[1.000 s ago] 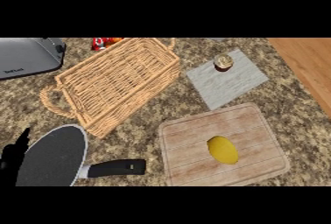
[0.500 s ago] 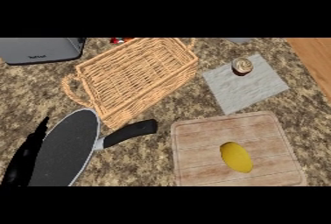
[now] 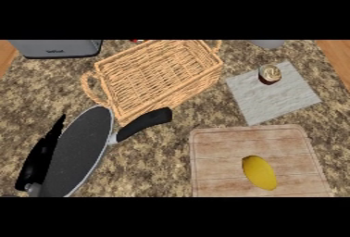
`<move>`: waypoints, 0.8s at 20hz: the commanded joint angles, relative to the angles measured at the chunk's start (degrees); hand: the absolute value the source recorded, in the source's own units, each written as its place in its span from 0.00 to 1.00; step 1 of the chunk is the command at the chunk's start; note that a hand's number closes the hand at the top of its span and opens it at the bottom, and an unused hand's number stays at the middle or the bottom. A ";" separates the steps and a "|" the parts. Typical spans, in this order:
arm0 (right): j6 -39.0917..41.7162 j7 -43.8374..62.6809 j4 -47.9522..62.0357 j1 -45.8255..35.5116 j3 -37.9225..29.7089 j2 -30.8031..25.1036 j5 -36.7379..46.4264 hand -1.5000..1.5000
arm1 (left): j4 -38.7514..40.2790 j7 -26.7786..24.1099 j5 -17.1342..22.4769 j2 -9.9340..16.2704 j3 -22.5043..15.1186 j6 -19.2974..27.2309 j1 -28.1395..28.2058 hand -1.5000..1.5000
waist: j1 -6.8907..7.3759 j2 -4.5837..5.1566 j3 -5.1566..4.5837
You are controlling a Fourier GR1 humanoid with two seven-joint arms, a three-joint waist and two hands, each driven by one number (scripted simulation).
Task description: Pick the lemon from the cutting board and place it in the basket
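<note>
Fingers (image 3: 41, 155) of my left hand hold the pan; lemon (image 3: 259, 172) sits on the cutting board (image 3: 226, 143), wicker basket (image 3: 157, 74) unfilled.

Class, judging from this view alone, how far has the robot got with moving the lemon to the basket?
Nothing is done yet: the lemon lies on the cutting board, and the basket holds nothing. Only the left hand shows, beside the pan. Picking and placing remain.

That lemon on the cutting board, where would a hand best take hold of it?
Probably across its narrow middle, coming from above. The lemon lies flat on the cutting board, its long axis running from upper left to lower right, so fingers closing over the short width should fit best. Nothing stands close beside it. The left hand shows at the left edge, beside the pan.
</note>
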 commanded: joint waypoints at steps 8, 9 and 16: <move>-6.10 -7.63 1.40 -5.04 -0.23 0.50 1.51 0.00 | 2.42 -1.09 -1.69 -2.47 -0.08 -1.39 -1.93 0.50 | 1.51 0.38 -0.11; -8.26 -8.70 4.79 -7.08 1.71 0.50 2.09 0.00 | 0.57 0.57 -2.64 -3.50 -1.50 -0.27 -0.81 0.50 | 1.67 0.28 -0.06; -9.32 -7.03 6.45 -10.47 1.28 -0.58 1.98 0.00 | 4.41 -0.57 -3.33 -3.75 0.88 -1.37 -3.40 0.50 | 1.55 0.40 -0.07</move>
